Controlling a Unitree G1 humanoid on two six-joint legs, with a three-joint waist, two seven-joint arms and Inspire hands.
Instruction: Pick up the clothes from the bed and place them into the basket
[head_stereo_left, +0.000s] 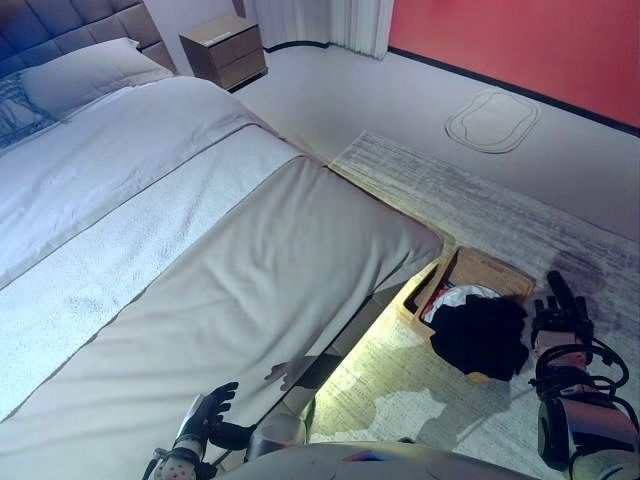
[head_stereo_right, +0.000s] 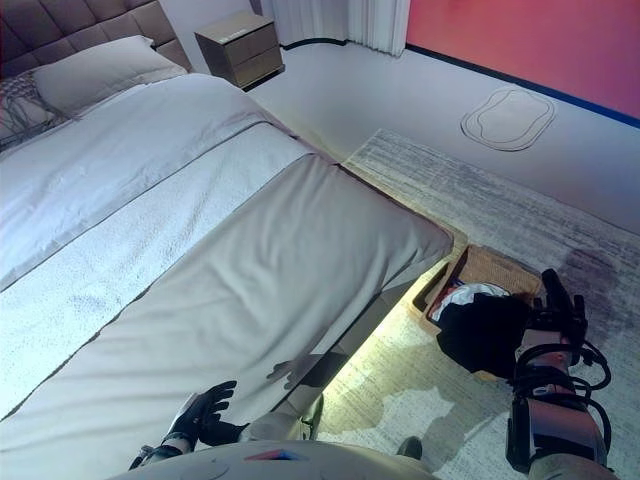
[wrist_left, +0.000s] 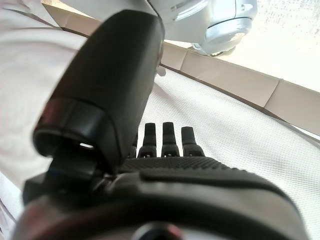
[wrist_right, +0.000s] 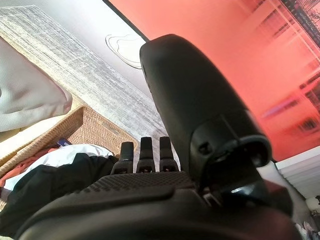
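A woven basket (head_stereo_left: 492, 271) stands on the rug by the bed's foot corner. It holds a black garment (head_stereo_left: 482, 335) on top of white cloth (head_stereo_left: 462, 296) and a red piece (wrist_right: 26, 164); the black garment hangs over the near rim. My right hand (head_stereo_left: 560, 310) is beside the basket's right side, fingers straight, empty; it also shows in the right wrist view (wrist_right: 142, 155). My left hand (head_stereo_left: 207, 410) is low at the bed's near edge, fingers straight and empty, over the bed cover (wrist_left: 240, 135). The bed (head_stereo_left: 200, 260) bears grey and white covers.
A pillow (head_stereo_left: 85, 72) lies at the headboard. A nightstand (head_stereo_left: 224, 48) stands past the bed. A grey rug (head_stereo_left: 480, 200) lies under the basket, a small oval mat (head_stereo_left: 492, 121) near the red wall. A wooden bed frame edge (wrist_left: 240, 80) runs under the mattress.
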